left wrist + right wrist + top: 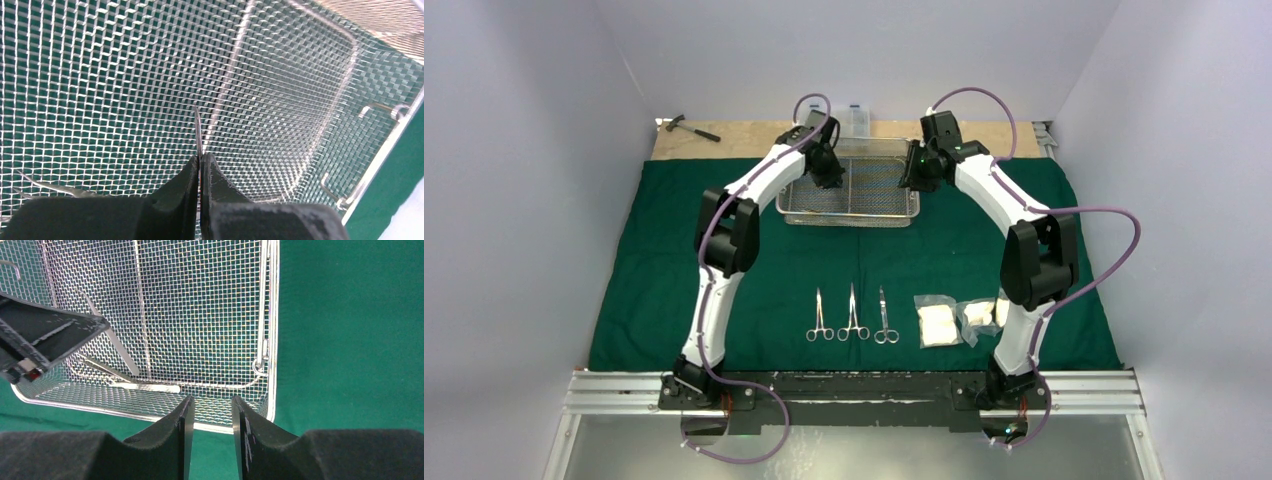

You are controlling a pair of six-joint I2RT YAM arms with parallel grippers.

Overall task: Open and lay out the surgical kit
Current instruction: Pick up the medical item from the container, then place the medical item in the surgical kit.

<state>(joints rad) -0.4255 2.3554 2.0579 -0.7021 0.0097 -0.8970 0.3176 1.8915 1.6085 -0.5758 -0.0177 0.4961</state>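
While the left gripper (199,160) pinches a steel instrument (198,131) inside the wire tray (849,216), the right gripper (209,409) hovers half open and empty at the tray's edge. Scissors (854,318) and gauze packets (939,325) lie on the green cloth (649,280).

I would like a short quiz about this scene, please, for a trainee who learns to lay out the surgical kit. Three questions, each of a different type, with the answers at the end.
1. True or false: the left gripper is shut on a thin steel instrument over the wire-mesh tray.
2. How many scissors-like instruments lie in a row on the green cloth? A) two B) three C) five
3. Fill in the gap: the fingers of the right gripper stand ____ and hold nothing.

Key: 1 true; 2 B; 3 open.
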